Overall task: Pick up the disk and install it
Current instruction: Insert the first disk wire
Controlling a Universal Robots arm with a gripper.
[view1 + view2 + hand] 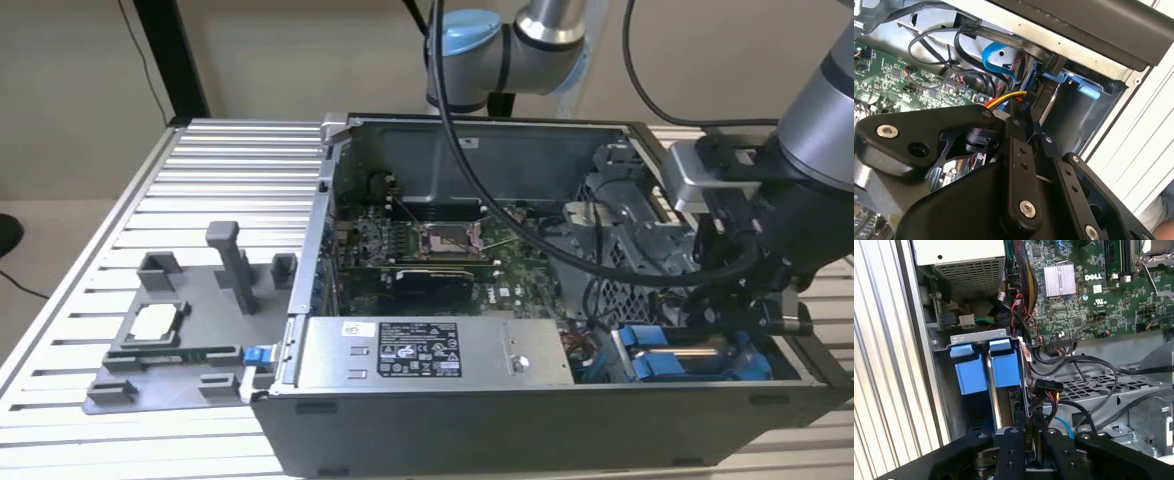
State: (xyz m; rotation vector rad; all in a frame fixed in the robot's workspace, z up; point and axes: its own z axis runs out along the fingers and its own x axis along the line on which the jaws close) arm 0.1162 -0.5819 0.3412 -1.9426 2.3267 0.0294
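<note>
Reaching into the corner of the open computer case (534,415) on the exterior view's right, your gripper (745,312) hangs upright over the drive bay (979,336). I judge that posture suits a slot that opens upward and is walled in on both sides.

The disk (658,360) sits down inside that bay, just beside the grey power box (427,350), with its blue rails close against the metal walls. It looks well into the slot, though you cannot tell from here whether it is fully seated.

In both wrist views the jaws stand close together with only a thin dark strip between them. I judge they are closed on nothing rather than clamped on the disk's upper edge. A narrow shape like this keeps the fingers (1010,452) clear of the bay walls and of the cables (1046,390) crowding in just beside them.

The green circuit board (1094,300) lies to one side of the gripper. So does the grey tray (160,375) out on the table (80,260), on the exterior view's left.
</note>
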